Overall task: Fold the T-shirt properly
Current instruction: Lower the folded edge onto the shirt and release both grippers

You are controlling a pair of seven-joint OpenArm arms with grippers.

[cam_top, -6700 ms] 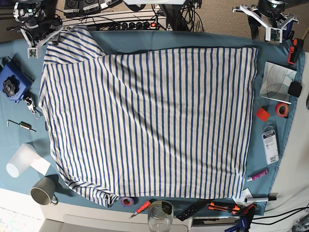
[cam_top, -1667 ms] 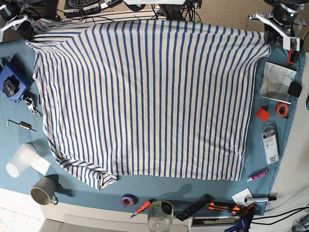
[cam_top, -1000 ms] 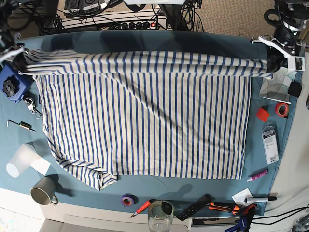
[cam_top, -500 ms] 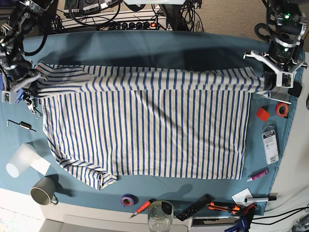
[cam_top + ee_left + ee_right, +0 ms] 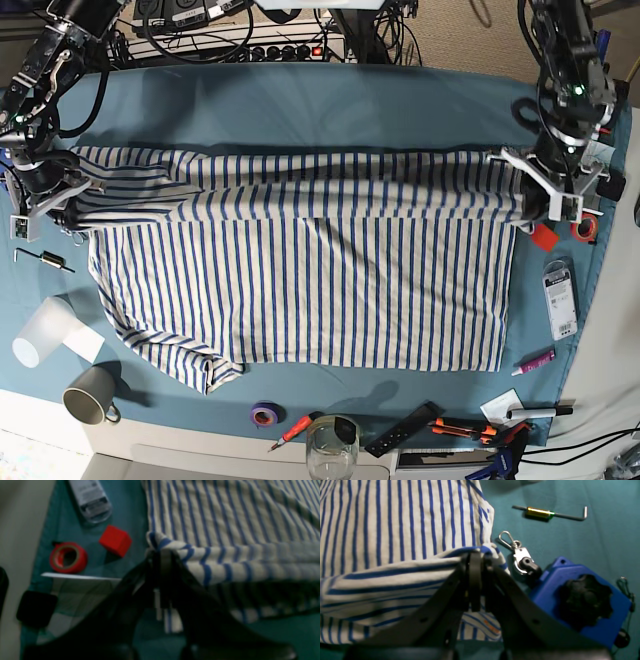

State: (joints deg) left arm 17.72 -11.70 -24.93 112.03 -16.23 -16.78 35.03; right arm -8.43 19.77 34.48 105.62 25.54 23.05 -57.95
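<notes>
On my side, the red cube (image 5: 544,237) and tape roll (image 5: 584,228) sit near the left gripper (image 5: 536,218). Both it and the right gripper (image 5: 68,218) are pinched shut on the shirt (image 5: 300,285), its raised fold strung between them. Fingertips look dark, the cloth's far end blurred.

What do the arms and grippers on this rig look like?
The left gripper and right gripper look alike: black bodies, dark jaws, and pale, whitish-silver edging that shows as thin angled bars in the base view. Black cables loop around both arms near the top edge of that view. In the wrist views, the jaws look dark and taper toward their tips. I can't make out any lettering on either arm.
</notes>
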